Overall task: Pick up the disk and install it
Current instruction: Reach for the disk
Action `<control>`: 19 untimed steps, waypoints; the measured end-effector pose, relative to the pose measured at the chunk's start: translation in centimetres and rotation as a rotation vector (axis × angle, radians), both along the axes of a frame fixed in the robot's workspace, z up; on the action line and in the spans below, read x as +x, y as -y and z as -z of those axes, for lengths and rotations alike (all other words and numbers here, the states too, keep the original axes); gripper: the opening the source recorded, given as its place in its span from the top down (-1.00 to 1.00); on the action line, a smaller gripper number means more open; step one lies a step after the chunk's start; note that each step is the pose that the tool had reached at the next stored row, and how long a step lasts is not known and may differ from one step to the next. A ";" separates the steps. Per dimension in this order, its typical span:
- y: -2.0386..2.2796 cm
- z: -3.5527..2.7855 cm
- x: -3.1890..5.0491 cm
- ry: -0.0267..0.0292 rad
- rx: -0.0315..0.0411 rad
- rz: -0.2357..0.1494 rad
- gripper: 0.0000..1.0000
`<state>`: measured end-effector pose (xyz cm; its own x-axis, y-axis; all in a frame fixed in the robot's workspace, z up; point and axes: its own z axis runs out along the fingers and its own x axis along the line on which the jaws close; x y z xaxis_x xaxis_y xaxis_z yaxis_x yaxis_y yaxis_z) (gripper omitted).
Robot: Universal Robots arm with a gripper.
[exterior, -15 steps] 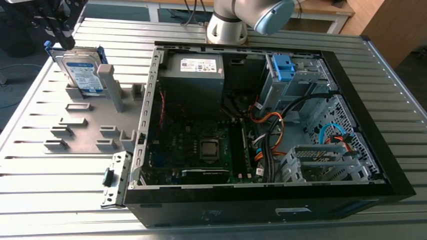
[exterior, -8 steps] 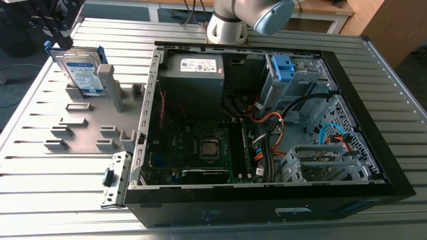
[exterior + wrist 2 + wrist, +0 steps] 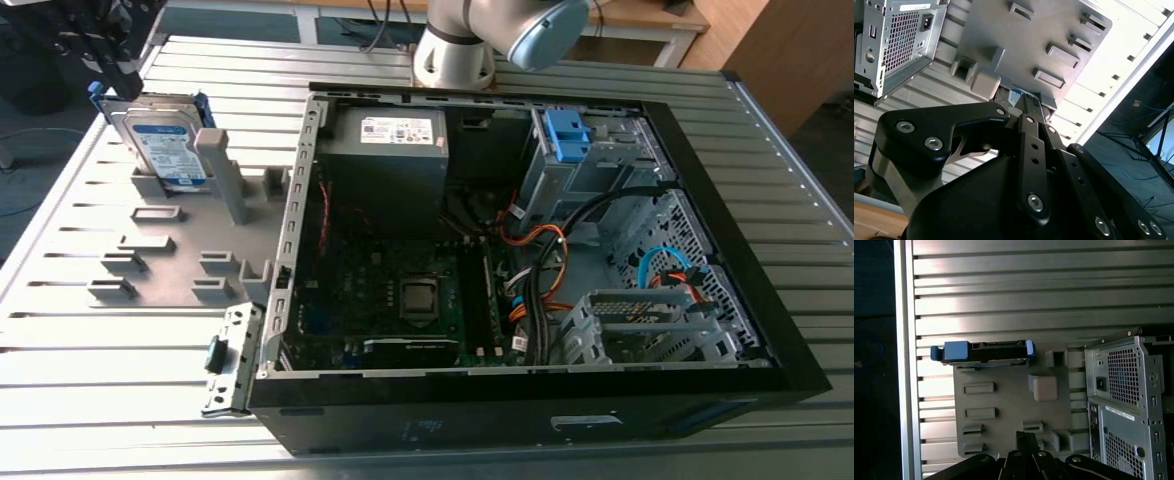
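Note:
The disk (image 3: pixel 167 140) stands on edge in a slot of the grey holder plate (image 3: pixel 160 250), at the exterior view's left. It is silver with a white-and-blue label and a blue frame. In the first wrist view I look down on the disk's (image 3: pixel 981 351) top edge. My black gripper (image 3: pixel 120 78) hangs just above the disk's upper corner, apart from it. Its fingers (image 3: pixel 1022 440) lie together and hold nothing. In the second wrist view the gripper (image 3: pixel 1026 102) points at a sliver of the disk's label (image 3: pixel 1015 96) behind the plate.
An open black computer case (image 3: pixel 534 400) lies on the slatted metal table (image 3: pixel 427 70), right of the holder plate. Inside are a grey power supply (image 3: pixel 387 150), a blue drive bay (image 3: pixel 567 135) and loose cables (image 3: pixel 534 280). The arm's base (image 3: pixel 454 50) stands behind the case.

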<state>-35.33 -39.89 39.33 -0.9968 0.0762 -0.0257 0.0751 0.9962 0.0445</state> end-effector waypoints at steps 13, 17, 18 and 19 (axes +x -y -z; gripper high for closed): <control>-0.05 0.33 -1.28 0.0001 0.0000 0.000 0.79; -0.71 1.03 -1.47 -0.0001 -0.0008 0.000 0.79; -1.04 1.22 -1.53 0.0000 -0.0010 0.000 0.79; -1.43 1.41 -1.60 -0.0001 -0.0016 0.000 0.79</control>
